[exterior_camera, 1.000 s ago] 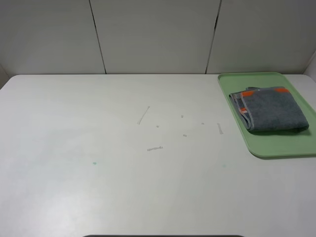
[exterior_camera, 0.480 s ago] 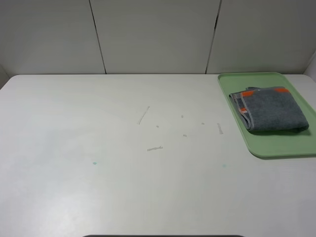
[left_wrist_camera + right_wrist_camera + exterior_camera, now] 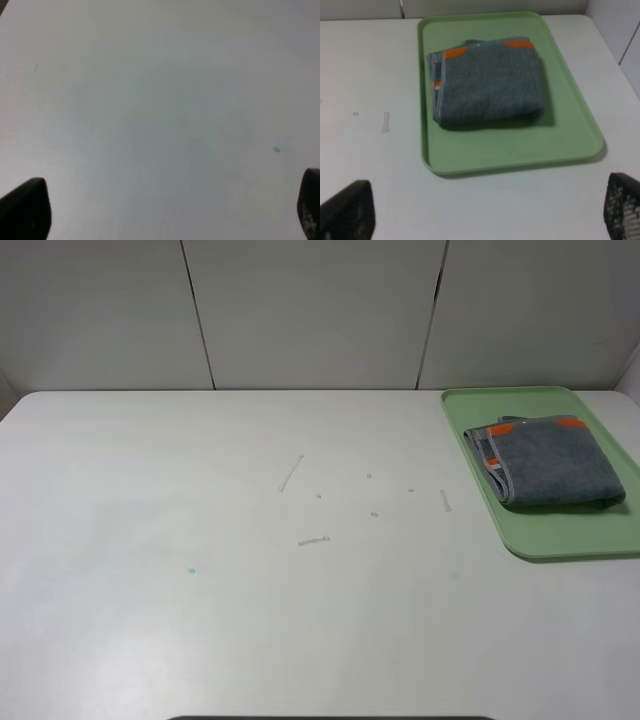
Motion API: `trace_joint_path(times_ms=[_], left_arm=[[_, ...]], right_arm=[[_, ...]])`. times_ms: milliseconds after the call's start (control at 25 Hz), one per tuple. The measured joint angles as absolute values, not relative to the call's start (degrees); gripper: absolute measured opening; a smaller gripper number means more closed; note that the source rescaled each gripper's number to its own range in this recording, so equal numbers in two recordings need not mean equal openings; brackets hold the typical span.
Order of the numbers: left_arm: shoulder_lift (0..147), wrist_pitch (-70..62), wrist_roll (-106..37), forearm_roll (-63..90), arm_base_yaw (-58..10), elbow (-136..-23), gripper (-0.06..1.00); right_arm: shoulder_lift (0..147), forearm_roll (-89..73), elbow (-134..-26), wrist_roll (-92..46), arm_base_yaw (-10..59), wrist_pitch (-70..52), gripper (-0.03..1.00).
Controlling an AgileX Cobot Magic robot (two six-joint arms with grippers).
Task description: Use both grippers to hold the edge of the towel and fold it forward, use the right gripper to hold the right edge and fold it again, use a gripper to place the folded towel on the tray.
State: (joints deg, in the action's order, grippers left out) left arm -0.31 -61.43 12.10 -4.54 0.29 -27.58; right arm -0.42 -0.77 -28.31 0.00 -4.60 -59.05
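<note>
Nothing has moved since the earlier frames: from above, the folded grey terry towel (image 3: 550,466) lies inside the rounded pale green tray (image 3: 560,537). Left hand (image 3: 165,210) spread over bare counter (image 3: 160,100). Right hand (image 3: 485,210) spread, well short of the tray.

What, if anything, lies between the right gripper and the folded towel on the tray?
Nothing visible does. In the right wrist view the open right gripper looks straight over bare table and the tray's low rim to the towel, which already lies folded inside the tray.
</note>
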Motion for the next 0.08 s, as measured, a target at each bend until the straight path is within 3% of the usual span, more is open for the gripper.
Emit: trace_joint_path(times_ms=[80], left_arm=[[-0.31,-61.43,12.10,-4.54,0.29,-27.58,0.98]], right_arm=[[-0.42,-0.77,-28.31,0.00,-4.60,-59.05,1.00]])
